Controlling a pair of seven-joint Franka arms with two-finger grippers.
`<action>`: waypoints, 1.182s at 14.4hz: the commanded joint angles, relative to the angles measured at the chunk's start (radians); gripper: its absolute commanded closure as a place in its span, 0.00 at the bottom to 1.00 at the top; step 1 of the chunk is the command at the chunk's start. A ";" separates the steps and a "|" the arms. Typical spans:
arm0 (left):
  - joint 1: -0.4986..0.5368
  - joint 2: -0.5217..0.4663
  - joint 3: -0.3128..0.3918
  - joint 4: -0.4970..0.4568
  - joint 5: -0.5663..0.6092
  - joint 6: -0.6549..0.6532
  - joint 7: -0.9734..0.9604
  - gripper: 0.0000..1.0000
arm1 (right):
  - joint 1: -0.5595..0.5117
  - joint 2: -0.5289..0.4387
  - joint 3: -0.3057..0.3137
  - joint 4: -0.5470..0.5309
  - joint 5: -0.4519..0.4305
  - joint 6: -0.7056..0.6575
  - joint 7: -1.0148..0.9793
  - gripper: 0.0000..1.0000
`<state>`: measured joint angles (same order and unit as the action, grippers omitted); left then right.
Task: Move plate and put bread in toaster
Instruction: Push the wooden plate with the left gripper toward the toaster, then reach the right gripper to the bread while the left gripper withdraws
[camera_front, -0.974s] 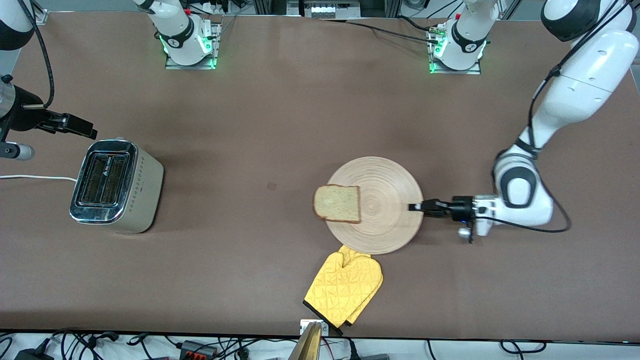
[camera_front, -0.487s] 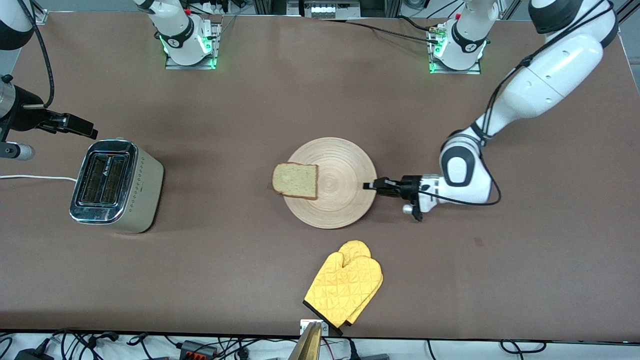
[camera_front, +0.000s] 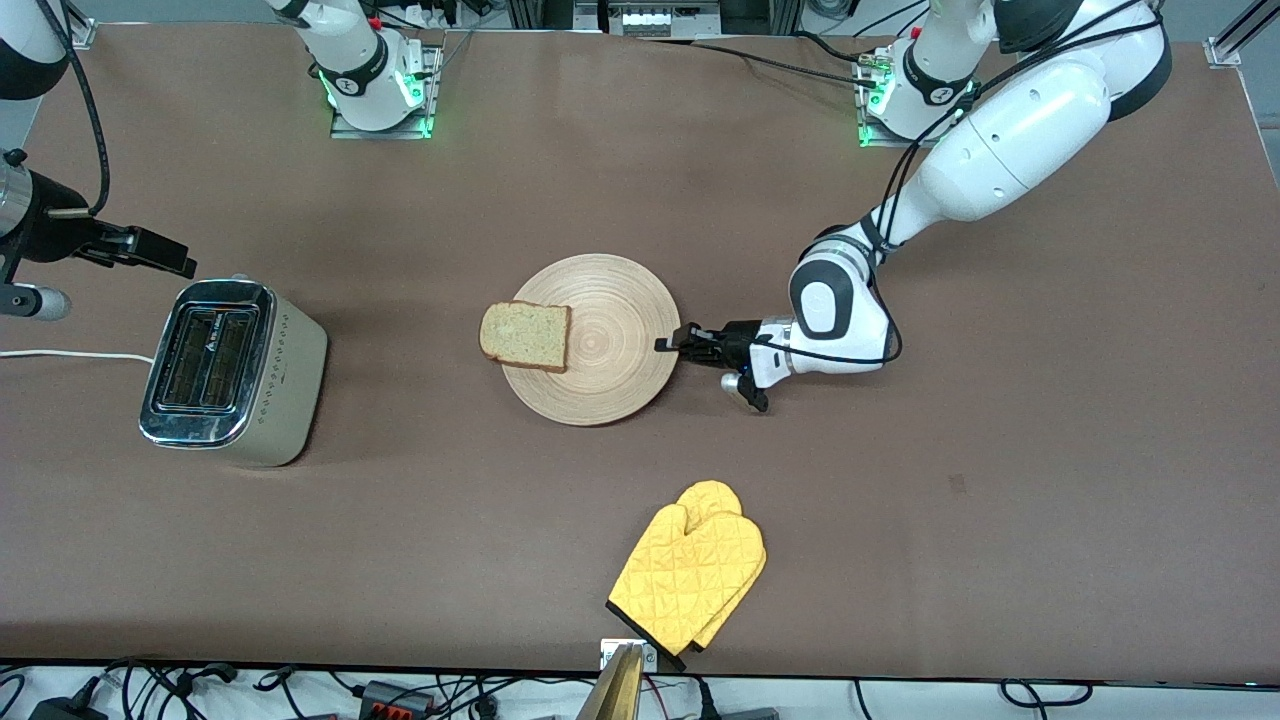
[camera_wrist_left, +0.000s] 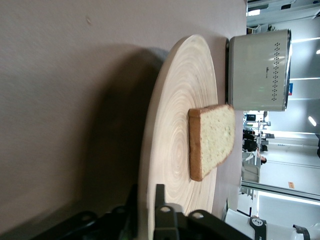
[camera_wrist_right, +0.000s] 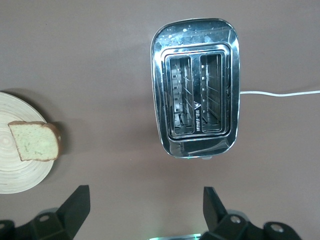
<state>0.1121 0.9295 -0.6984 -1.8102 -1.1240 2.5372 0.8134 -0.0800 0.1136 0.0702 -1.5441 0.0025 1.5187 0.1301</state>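
Wooden plate (camera_front: 600, 340) rim between left gripper (camera_front: 668, 345) fingers; bread (camera_front: 526, 336) at rim away from it

Toaster (camera_wrist_left: 259, 70) (left wrist view) not hidden by plate (camera_wrist_left: 170, 150)

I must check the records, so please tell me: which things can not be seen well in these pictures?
- Left claw, left wrist view: cut off by the edge; grip on the plate rim unclear.
- Right arm, front view: cut off by the edge.
- Bread: underside hidden.
- Toaster slots: bottoms too dark.
- Toaster cord: plug out of frame.
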 joint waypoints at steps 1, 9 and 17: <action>0.044 0.002 -0.003 0.003 -0.031 -0.034 0.064 0.00 | -0.001 0.002 0.010 0.021 0.013 -0.018 0.011 0.00; 0.300 -0.011 0.034 0.058 0.316 -0.325 0.164 0.00 | 0.011 0.049 0.011 0.009 0.165 -0.045 0.023 0.00; 0.376 -0.018 0.189 0.409 0.813 -0.973 0.052 0.00 | 0.100 0.253 0.011 -0.092 0.379 0.183 0.022 0.00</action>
<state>0.5022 0.9204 -0.5311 -1.4875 -0.4118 1.6891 0.9326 -0.0070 0.3579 0.0800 -1.5764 0.3557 1.6136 0.1322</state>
